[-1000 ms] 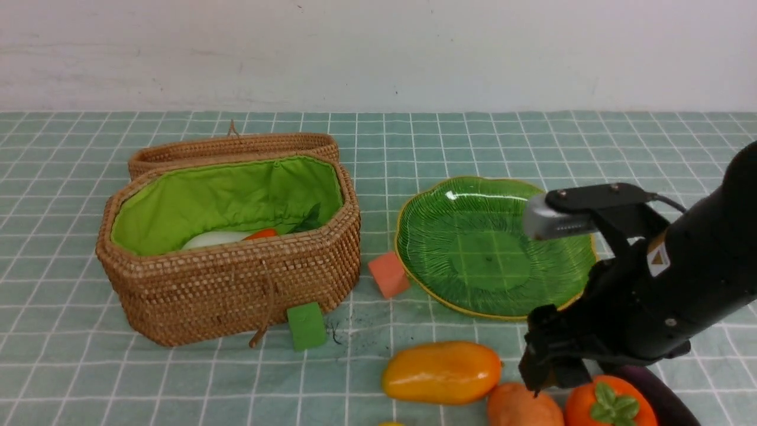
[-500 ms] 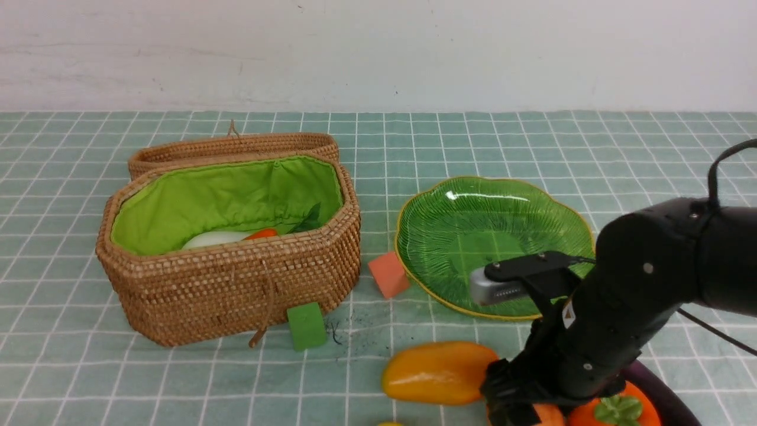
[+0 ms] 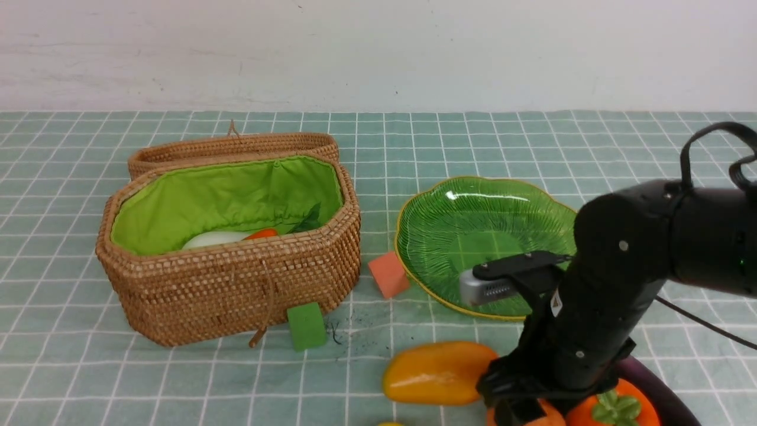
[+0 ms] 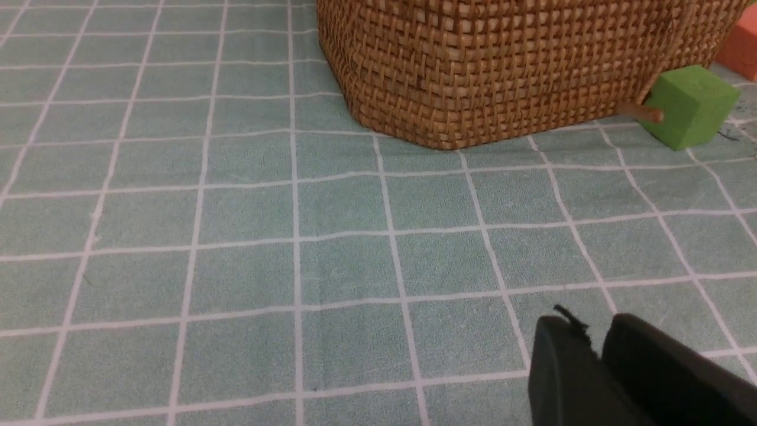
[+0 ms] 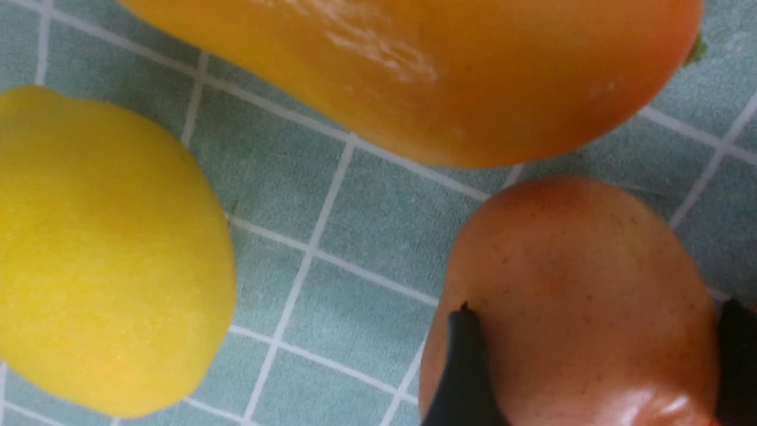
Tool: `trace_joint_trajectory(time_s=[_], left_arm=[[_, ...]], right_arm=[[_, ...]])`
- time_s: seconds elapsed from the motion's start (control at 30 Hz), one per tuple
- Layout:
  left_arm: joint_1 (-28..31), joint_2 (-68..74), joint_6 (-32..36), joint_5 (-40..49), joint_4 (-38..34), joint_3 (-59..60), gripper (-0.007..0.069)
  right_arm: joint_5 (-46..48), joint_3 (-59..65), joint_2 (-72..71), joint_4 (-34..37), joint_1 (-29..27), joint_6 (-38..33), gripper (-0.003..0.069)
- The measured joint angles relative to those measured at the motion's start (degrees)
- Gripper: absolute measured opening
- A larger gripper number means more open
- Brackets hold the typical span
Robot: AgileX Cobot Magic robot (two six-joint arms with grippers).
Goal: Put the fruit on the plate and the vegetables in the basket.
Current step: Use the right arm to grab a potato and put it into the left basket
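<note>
Right wrist view: right gripper [image 5: 598, 313] clamped on potato [image 5: 568, 254] between its fingers, best lifted straight up, clear of persimmon [image 3: 618, 405] just beside, then carried high to basket [image 3: 230, 284], which sat well beyond, leftward.

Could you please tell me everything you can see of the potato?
The tan-brown, smooth, plastic-looking toy potato has a rounded end, dark specks and a glossy highlight. It lies on the green-grey, white-lined cloth, between the yellow lemon and the orange-red persimmon. The right black end effector's fingers straddle it, apparently touching it; whether they grip firmly is unclear.
</note>
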Motion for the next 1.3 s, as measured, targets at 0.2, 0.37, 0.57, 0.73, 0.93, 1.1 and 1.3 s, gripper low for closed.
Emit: trace_joint_trajectory(time_s=[0.2, 0.37, 0.57, 0.73, 0.93, 1.1, 1.3], left_arm=[[0.0, 0.0, 0.0, 0.0, 0.0, 0.0, 0.0103], [0.0, 0.0, 0.0, 0.0, 0.0, 0.0, 0.0103], [0.0, 0.0, 0.0, 0.0, 0.0, 0.0, 0.0108], [0.0, 0.0, 0.0, 0.0, 0.0, 0.0, 0.0113], [0.0, 0.0, 0.0, 0.0, 0.0, 0.0, 0.0113], [0.0, 0.0, 0.0, 0.0, 0.0, 0.0, 0.0118], [0.0, 0.0, 0.0, 0.0, 0.0, 0.0, 0.0124]], right_arm=[[7.27, -5.85, -2.5, -0.24, 0.0, 0.81, 0.0487], [10.64, -9.71, -5.29, -0.18, 0.0, 0.98, 0.0487], [8.23, -19.31, -4.64, 5.05, 0.0, -2.16, 0.0487], [3.43, -31.4, 2.39, 12.46, 0.32, -8.04, 0.0487], [-10.84, -50.83, 18.82, 18.24, 3.92, -15.54, 0.0487], [-14.29, -58.99, 26.71, 18.45, 4.49, -15.54, 0.0487], [-11.16, -61.39, 29.82, 18.21, 4.49, -17.51, 0.0614]])
